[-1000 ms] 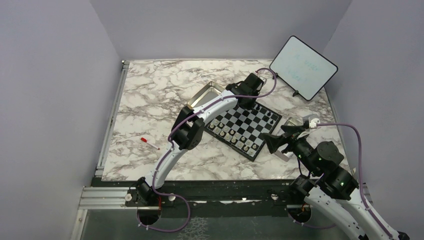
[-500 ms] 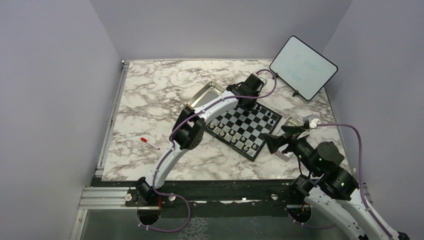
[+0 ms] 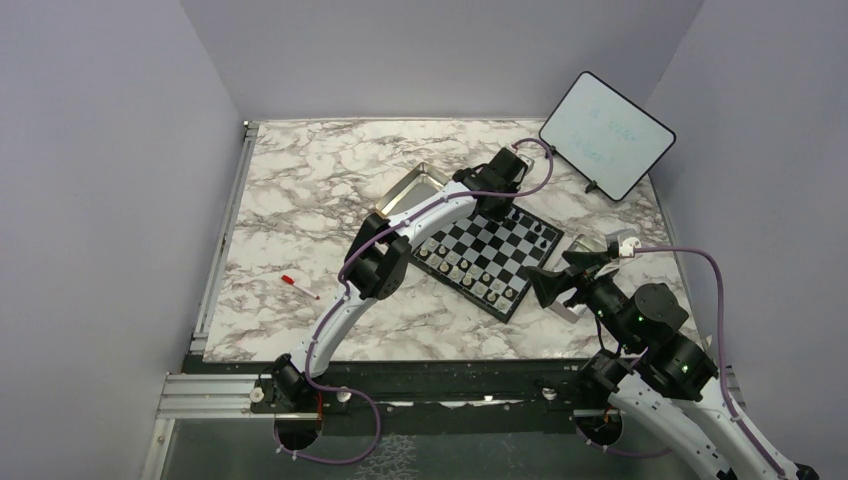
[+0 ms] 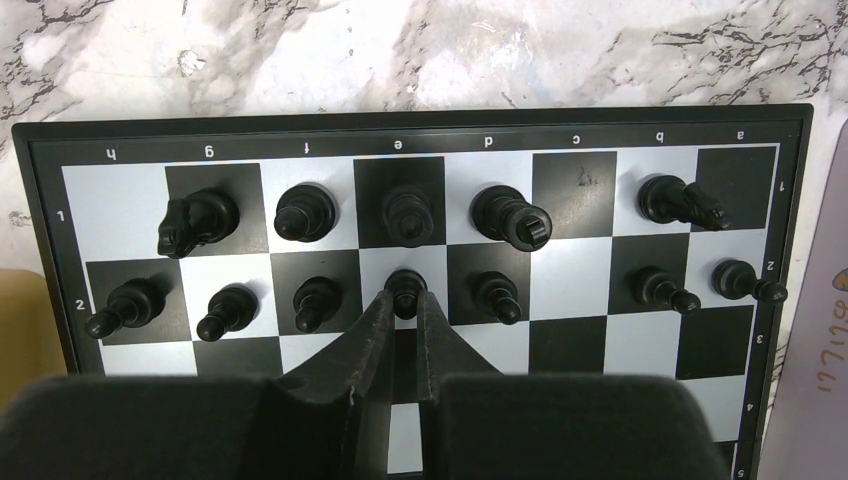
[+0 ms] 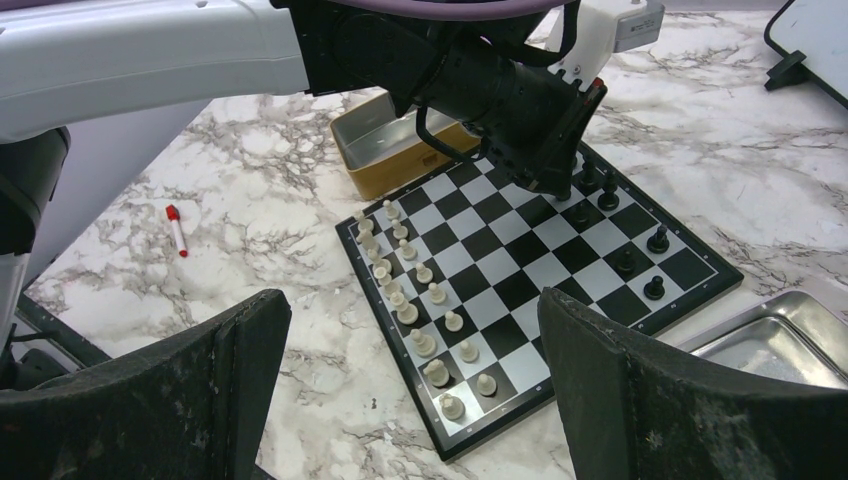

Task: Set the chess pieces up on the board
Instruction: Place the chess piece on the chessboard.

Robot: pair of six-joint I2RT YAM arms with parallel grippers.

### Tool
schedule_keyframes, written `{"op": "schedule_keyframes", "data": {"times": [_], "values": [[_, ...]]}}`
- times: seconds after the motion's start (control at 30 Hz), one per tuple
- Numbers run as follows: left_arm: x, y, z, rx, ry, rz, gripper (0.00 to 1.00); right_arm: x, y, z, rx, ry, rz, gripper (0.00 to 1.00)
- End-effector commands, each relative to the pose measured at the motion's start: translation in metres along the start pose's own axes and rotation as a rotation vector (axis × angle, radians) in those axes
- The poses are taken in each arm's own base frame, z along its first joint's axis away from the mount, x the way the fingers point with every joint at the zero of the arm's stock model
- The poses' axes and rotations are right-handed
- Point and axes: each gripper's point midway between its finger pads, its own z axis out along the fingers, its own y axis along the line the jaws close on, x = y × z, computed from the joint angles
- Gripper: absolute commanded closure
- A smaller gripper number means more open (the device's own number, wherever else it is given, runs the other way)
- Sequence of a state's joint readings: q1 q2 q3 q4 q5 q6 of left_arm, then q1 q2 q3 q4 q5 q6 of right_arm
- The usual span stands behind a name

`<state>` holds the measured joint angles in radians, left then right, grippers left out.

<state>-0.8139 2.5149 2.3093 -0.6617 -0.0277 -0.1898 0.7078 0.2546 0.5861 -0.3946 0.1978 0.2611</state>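
Not much has changed since a second ago. The left claw still hangs over the far side of the small square chessboard of black and white checks. The right claw has stayed where it was.

The left claw's two fingers are close together and pinch a small black pawn between their tips. The right claw is spread wide apart and holds nothing.

The pawn stands in the second row from the board's thin black edge, which lies just past the left claw's tips. The other black chess pieces stand very near, in two rows on both sides of the tips and beyond them. One square in the pawn's row, off to the right of the tips, is bare. The squares back under the claw are bare too. The pale chess pieces line the board's other side, ahead of the right claw between its spread fingers.

A rectangular gold metal tin sits on the marble table just left of the left claw, and only its shiny floor shows. A silver metal tray lies just beside the right claw's right finger, near the board's corner.
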Motion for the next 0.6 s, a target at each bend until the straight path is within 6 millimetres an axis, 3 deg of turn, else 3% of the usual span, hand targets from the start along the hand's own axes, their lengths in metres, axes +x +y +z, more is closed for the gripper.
{"op": "schedule_keyframes", "data": {"times": [0.0,0.57], "values": [[-0.007,-0.008,-0.011,0.017,-0.015,0.005,0.89,-0.001,-0.004,-0.001,0.02,-0.01,-0.001,0.0],[-0.011,-0.013,-0.021,0.025,-0.026,0.005,0.89,0.004,-0.004,0.001,0.02,0.002,0.0,0.0]]}}
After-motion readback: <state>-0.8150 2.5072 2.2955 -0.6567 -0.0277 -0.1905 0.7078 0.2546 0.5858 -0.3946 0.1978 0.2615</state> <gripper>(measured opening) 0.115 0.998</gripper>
